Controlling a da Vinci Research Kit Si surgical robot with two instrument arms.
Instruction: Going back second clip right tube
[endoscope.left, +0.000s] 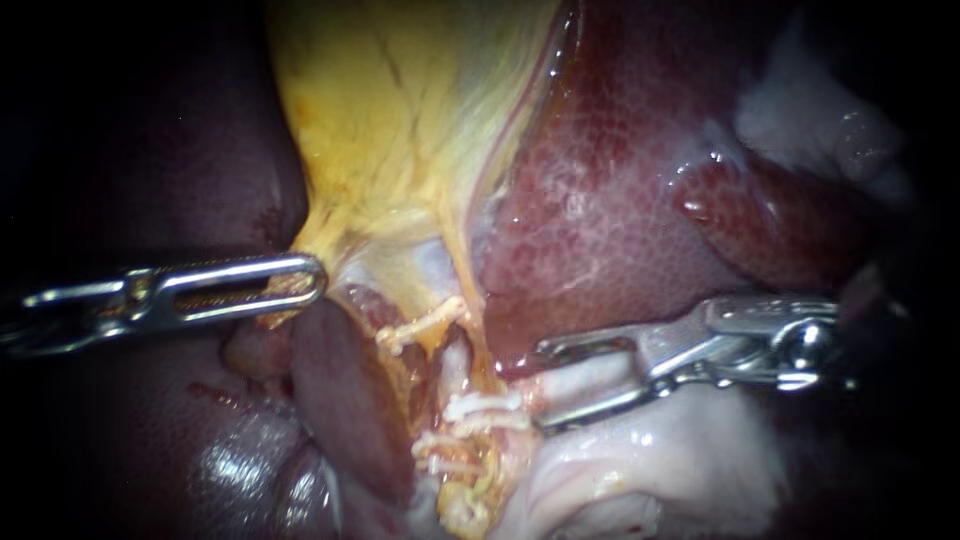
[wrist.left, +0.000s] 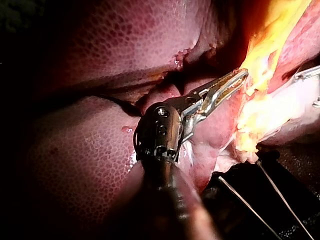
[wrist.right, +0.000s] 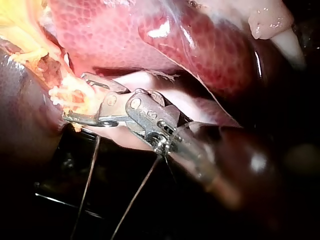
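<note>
At mid-left, left instrument: jaws are closed on gallbladder tissue.
At lower right, right instrument: jaws are held apart, empty, beside clips.

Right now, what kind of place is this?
Likely a surgical bench rig, not a body: liver and gallbladder lie over a dark base; clips on a tube; left instrument grips the gallbladder, right instrument open.
</note>
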